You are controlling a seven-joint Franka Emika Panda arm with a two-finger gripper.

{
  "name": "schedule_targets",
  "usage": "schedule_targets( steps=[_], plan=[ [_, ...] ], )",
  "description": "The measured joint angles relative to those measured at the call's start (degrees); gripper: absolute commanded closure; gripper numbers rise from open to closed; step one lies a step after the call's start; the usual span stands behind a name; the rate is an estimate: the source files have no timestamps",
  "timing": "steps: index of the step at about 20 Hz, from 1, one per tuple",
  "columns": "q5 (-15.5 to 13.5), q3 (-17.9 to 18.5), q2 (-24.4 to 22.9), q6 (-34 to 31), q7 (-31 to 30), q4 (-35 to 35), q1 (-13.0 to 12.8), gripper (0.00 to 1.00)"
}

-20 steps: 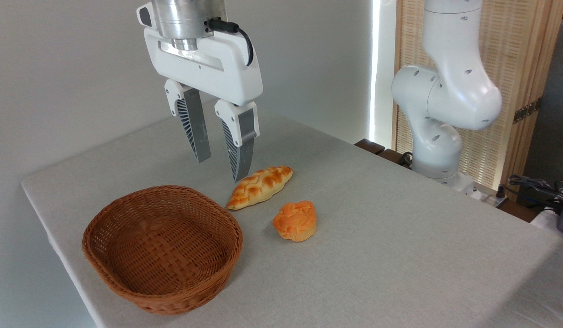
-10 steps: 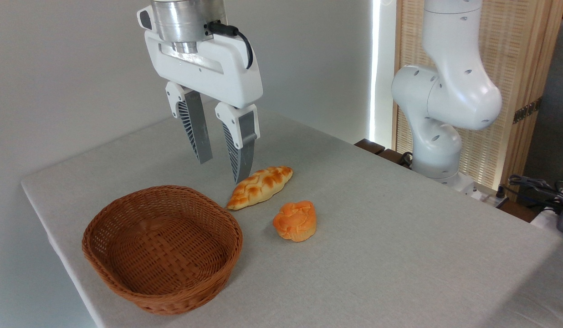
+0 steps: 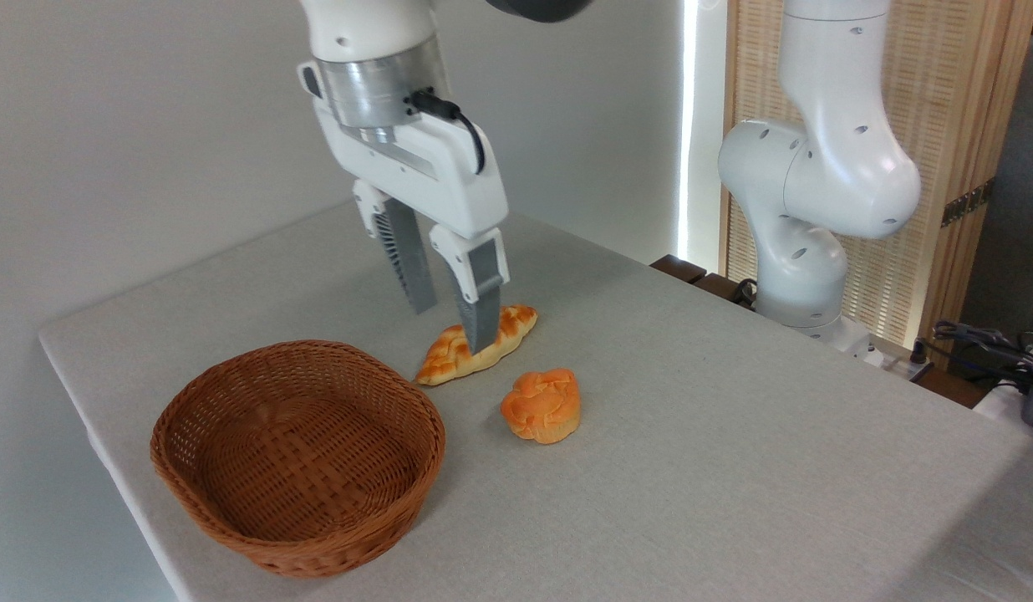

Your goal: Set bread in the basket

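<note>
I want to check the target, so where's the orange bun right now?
The bun sits on the table near the middle of the picture, right of the basket and just in front of the braided loaf.

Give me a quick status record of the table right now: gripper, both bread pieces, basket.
gripper: open, fingers pointing down, nothing held
gripper position: in front of the braided loaf in this view, right of the basket; whether it touches the loaf cannot be told
orange bun: on the table, untouched, right of the basket
braided loaf: on the table, behind the bun, partly hidden by a finger
basket: empty, at the left front of the table
task state: bun not yet in the basket
</note>
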Motion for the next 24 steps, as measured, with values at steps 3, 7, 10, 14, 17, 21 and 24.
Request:
schedule_targets(
  steps=[3,7,10,14,17,21,24],
  plan=[
    [0.0,0.0,-5.0,2.8,3.3,-7.9,-0.1,0.0],
    [0.0,-0.1,-9.1,6.6,4.5,-16.2,-1.6,0.0],
    [0.0,-0.4,-11.2,13.3,6.2,-23.7,-2.7,0.0],
    [0.0,-0.4,-12.5,15.1,11.9,-28.6,-2.7,0.0],
    [0.4,-0.9,-12.7,15.3,13.0,-30.4,-2.8,0.0],
    [2.2,-1.6,-12.7,16.8,13.0,-31.9,-2.8,0.0],
    [2.7,-1.7,-12.7,19.0,13.0,-33.3,-2.8,0.0]
  ],
)
